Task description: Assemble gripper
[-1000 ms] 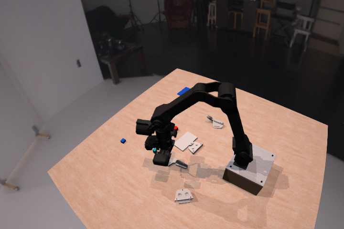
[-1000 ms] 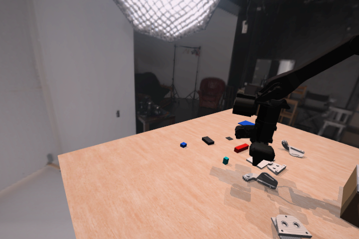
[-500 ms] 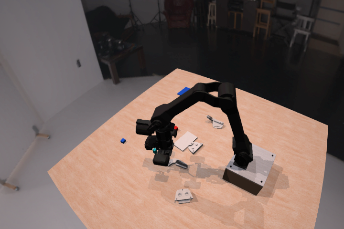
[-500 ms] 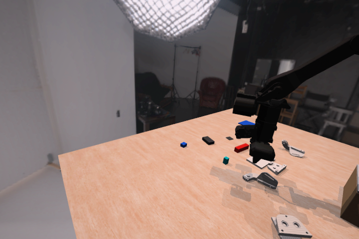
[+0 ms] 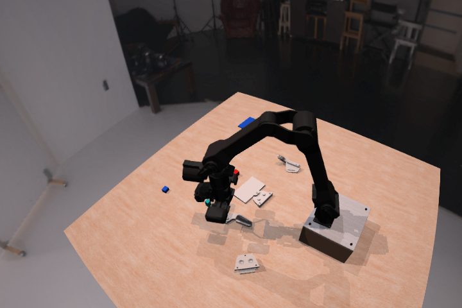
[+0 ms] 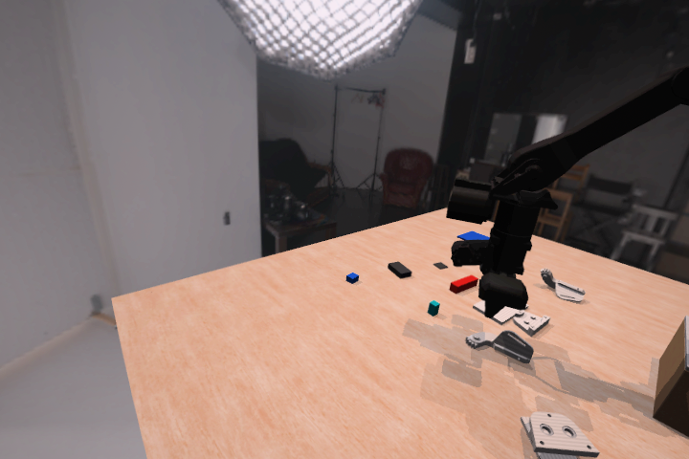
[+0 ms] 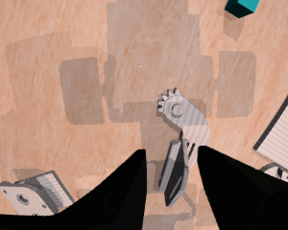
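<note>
The hand point(image 5: 217, 213) point(image 6: 498, 300) point(image 7: 171, 155) was empty, its fingers partly open and pointing down above the nearer toothed jaw point(image 5: 243, 220) point(image 6: 512, 346) point(image 7: 196, 129). That jaw lay on the tabletop point(image 5: 188, 254) point(image 6: 280, 367) point(image 7: 134, 43), below the fingertips and clear of them. Near it sat the base with its small pins point(image 5: 263, 199) point(image 6: 530, 321) point(image 7: 282, 172), beside a pale rectangular slab point(image 5: 249, 188) point(image 6: 505, 314) point(image 7: 282, 136); neither jaw was on it. The plate with two round holes point(image 5: 246, 264) point(image 6: 562, 433) point(image 7: 24, 200) lay apart on the nearer side, and the other jaw point(image 5: 292, 167) point(image 6: 568, 292) rested beyond the base. A teal block point(image 5: 207, 202) point(image 6: 433, 308) point(image 7: 243, 6) and a red block point(image 5: 235, 172) point(image 6: 463, 284) stood near the arm, with a small blue block point(image 5: 165, 188) point(image 6: 351, 277) farther out.
</note>
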Robot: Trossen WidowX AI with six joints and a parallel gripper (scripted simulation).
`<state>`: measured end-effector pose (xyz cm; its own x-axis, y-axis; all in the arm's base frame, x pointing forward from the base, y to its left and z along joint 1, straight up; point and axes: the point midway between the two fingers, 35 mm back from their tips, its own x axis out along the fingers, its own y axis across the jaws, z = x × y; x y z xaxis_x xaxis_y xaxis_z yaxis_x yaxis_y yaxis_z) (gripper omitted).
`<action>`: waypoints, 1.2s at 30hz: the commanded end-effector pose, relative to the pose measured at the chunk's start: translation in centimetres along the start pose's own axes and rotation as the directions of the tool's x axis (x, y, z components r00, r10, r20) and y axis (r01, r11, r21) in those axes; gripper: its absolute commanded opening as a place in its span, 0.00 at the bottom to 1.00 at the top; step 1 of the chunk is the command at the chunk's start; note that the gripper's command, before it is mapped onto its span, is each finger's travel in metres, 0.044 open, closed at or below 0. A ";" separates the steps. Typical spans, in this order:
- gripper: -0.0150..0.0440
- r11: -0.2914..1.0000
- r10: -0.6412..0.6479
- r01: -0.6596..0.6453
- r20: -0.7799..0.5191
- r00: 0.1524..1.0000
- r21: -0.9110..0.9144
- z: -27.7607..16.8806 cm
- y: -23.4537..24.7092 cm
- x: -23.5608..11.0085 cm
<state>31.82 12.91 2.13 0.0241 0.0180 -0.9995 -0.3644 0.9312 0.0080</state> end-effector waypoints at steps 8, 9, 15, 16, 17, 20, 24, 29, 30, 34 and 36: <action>0.97 1.000 0.000 0.000 0.000 1.000 0.000 0.0 0.0 0.0; 1.00 1.000 0.000 0.000 0.000 1.000 0.000 0.0 0.0 0.0; 1.00 1.000 0.000 0.000 0.000 1.000 0.000 0.0 0.0 0.0; 1.00 1.000 0.000 0.000 0.000 1.000 0.000 0.0 0.0 0.0; 1.00 1.000 0.000 0.000 0.000 1.000 0.000 0.0 0.0 0.0; 1.00 1.000 0.000 0.000 0.000 1.000 0.000 0.0 0.0 0.0; 1.00 1.000 0.000 0.000 0.000 1.000 0.000 0.0 0.0 0.0; 1.00 1.000 0.000 0.000 0.000 1.000 0.000 0.0 0.0 0.0; 1.00 1.000 0.000 0.000 0.000 1.000 0.000 0.0 0.0 0.0; 1.00 1.000 0.000 0.000 0.000 1.000 0.000 0.0 0.0 0.0; 1.00 1.000 0.000 0.000 0.000 1.000 0.000 0.0 0.0 0.0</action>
<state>31.83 12.90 2.13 0.0242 0.0177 -0.9996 -0.3645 0.9312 0.0076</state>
